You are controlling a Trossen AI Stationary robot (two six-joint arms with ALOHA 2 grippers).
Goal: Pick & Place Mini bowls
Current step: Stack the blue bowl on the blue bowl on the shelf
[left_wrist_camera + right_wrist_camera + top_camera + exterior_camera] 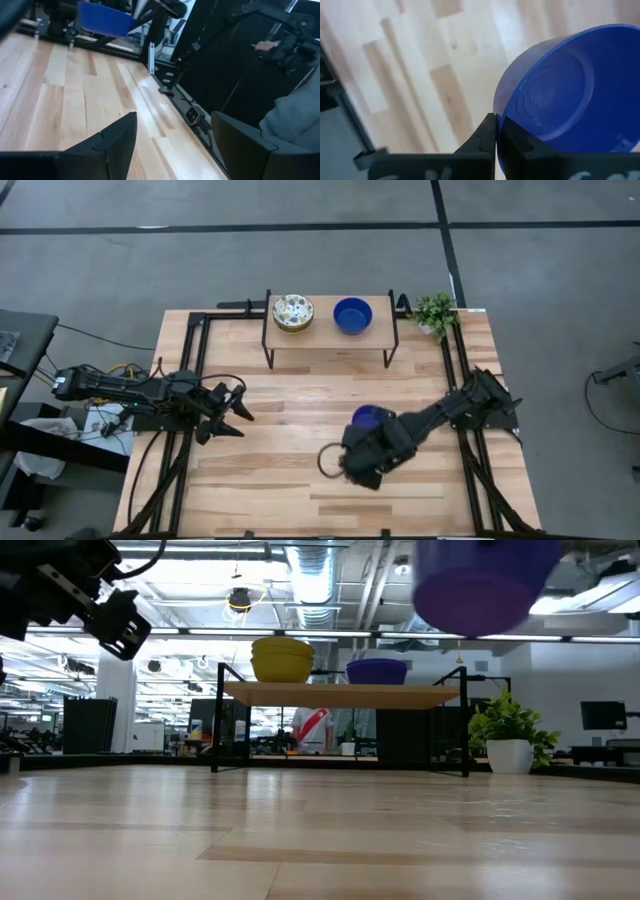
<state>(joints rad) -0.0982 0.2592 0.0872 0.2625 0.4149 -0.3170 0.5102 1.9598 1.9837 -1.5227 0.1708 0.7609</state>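
Note:
A glossy blue mini bowl (366, 416) hangs in my right gripper (497, 128) above the table's middle. In the low view this bowl (484, 582) floats high over the boards. On the small raised shelf (325, 332) at the far side sit a stack of floral bowls (293, 312) and a blue bowl (352, 315), both resting on their bases. My left gripper (236, 412) waits open over the table's left part, apart from every bowl. The other bowls are in view. My right gripper pinches the blue bowl by its rim (499, 116), one finger (485, 139) outside the wall and the other finger (522, 146) inside the hollow. The bowl is lifted clear of the table and tilted, its opening turned toward the wrist camera.
A potted plant (435, 312) stands at the far right corner, beside the shelf. Dark frame rails (190, 350) run along the table's left and right edges. Bare boards (290, 400) lie between the arms and the shelf. A person's sleeve (295, 115) shows beyond the table.

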